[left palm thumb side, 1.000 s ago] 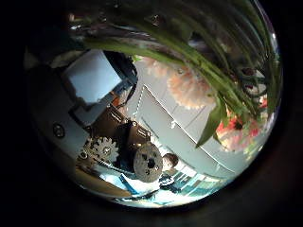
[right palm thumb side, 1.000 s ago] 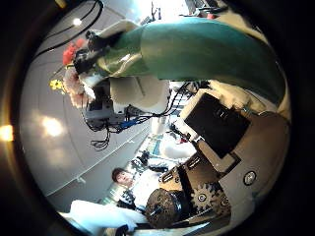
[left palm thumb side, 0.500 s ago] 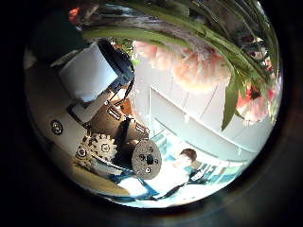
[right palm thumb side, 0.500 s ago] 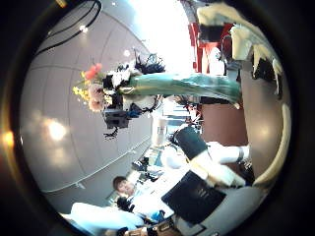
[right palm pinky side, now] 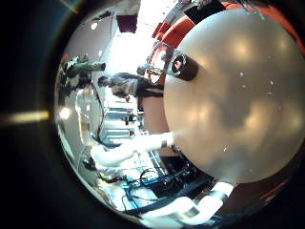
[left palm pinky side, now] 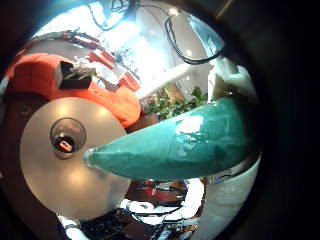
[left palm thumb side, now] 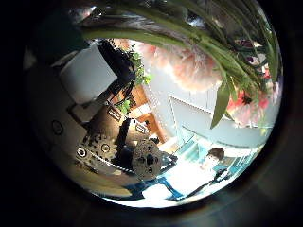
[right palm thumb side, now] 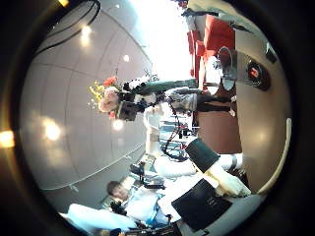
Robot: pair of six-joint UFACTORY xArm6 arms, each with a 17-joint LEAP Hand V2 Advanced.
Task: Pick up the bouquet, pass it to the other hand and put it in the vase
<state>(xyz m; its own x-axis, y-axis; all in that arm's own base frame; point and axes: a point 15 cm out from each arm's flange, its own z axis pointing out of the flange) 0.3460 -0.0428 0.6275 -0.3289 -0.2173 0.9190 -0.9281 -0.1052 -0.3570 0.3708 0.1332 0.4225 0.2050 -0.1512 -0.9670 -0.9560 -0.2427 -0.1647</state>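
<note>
The bouquet [left palm pinky side: 190,140], wrapped in a teal paper cone, fills much of the left little finger side view, close to my left palm. Its pink flowers [left palm thumb side: 194,68] and green stems arch over my left hand [left palm thumb side: 95,80], which is curled round the bunch. From the right thumb side view the bouquet [right palm thumb side: 162,87] is small and far off, held up by the left hand [right palm thumb side: 136,106]. My right hand [right palm thumb side: 212,192] holds nothing and its fingers look relaxed. The vase [left palm pinky side: 67,135], a small dark-rimmed cup, stands on a round table [left palm pinky side: 55,185]. From the right palm, the vase [right palm pinky side: 179,65] sits near the table's [right palm pinky side: 233,114] edge.
A red-orange seat [left palm pinky side: 60,75] stands just beyond the round table. Shelves and room furniture lie behind the arms.
One second ago the paper cone filled the right thumb side view. It has since shrunk into the distance, so the right hand has let go and drawn away. The left hand keeps the bouquet.
</note>
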